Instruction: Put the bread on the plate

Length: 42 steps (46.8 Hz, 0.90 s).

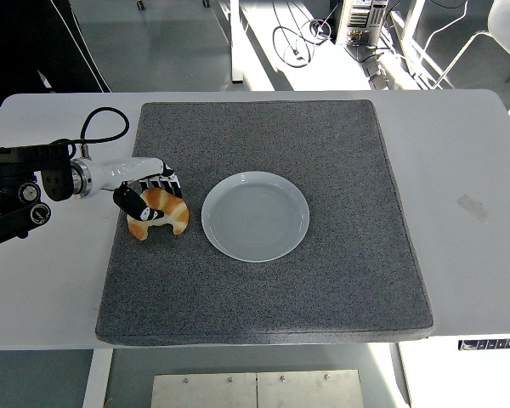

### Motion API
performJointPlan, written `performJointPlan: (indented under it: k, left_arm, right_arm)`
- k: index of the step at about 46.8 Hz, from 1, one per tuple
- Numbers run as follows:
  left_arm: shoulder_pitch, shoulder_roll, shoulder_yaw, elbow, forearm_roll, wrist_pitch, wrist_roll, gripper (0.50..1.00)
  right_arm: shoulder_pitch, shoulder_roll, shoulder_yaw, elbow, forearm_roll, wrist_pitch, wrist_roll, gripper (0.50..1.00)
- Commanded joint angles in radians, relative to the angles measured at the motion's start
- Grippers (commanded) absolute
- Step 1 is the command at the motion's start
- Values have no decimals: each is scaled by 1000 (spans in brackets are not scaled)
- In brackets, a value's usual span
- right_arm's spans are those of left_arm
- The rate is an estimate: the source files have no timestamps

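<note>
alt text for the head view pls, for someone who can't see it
The robot's left hand, reaching in from the left edge, closes its fingers around a golden croissant on a grey mat, just left of an empty white plate at the mat's middle. The mat lies on a white table; the right arm is out of view.
</note>
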Motion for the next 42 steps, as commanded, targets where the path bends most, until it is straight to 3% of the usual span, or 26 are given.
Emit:
performJointPlan:
  k: [1,20,42]
  left_arm:
    - [-8,1,-3,0,0,0,-4,500]
    - [-253,39,-4,0,-52,-36,-24,500]
    - [-293,-82,-4,0,-51,-59,-30,500]
  right_arm:
    - [0,0,0,0,0,0,0,1000]
    - [0,0,0,0,0,0,0,1000]
    - [0,0,0,0,0,-1,0,1000]
